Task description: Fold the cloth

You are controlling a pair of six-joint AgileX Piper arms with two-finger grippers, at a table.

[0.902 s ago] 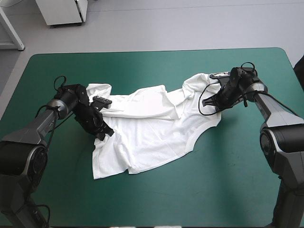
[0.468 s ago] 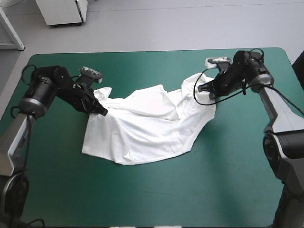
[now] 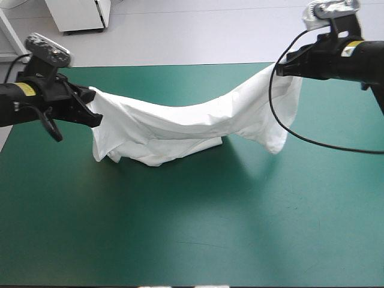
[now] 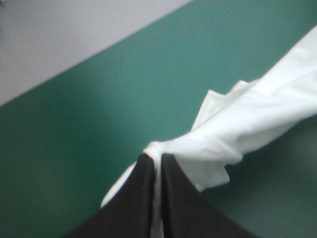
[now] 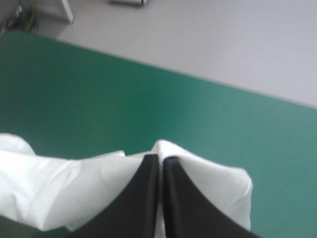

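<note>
The white T-shirt (image 3: 192, 123) hangs stretched between both raised arms, sagging in the middle, with its lower folds touching the teal-green table (image 3: 192, 228). My left gripper (image 3: 96, 114) is shut on the T-shirt at its left end; in the left wrist view the fingers (image 4: 141, 198) pinch a bunched knot of the T-shirt (image 4: 237, 134). High at the back right, my right gripper (image 3: 282, 67) is shut on the T-shirt's other end. The right wrist view has the fingers (image 5: 143, 198) nearly together with the T-shirt (image 5: 59, 188) draped on both sides of them.
The teal-green cover lies bare in front of the T-shirt, out to the near edge. Beyond the table's far edge (image 3: 180, 65) is grey floor.
Both arms have risen and spread apart, lifting the T-shirt off the table. It went from a flat crumpled spread to a hanging span between the grippers.
</note>
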